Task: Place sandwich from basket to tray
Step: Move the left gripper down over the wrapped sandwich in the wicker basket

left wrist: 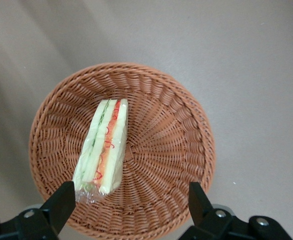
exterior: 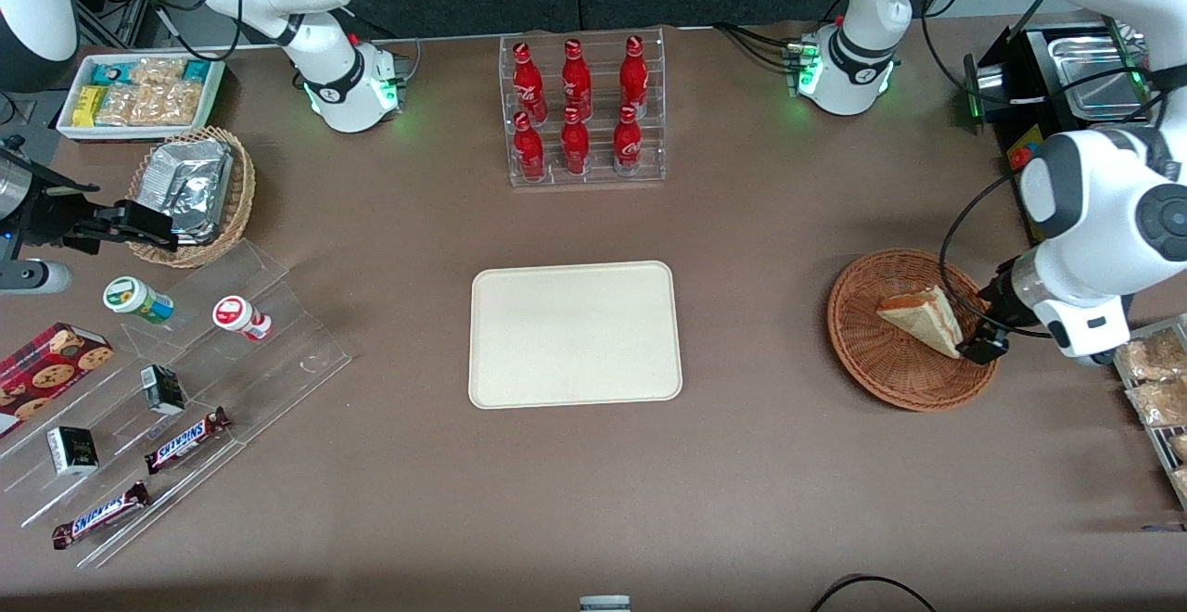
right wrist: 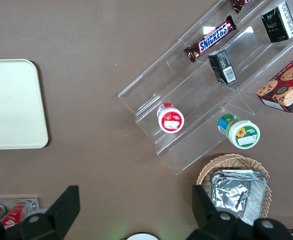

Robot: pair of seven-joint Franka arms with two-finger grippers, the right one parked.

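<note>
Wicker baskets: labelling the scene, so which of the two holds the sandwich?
The reddish-brown basket under the open end effector holds the sandwich; the tan basket, toward the parked arm's end, holds foil packs.

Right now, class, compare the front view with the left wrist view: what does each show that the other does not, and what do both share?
Only the front view shows the tray, empty, toward the parked arm's end from the basket, and the rack of red bottles farther from the camera. Only the left wrist view shows the sandwich's cut edge with green, orange and red layers, and the open gripper with its fingers apart, touching nothing. Both show the sandwich lying in the basket on the brown table.
</note>
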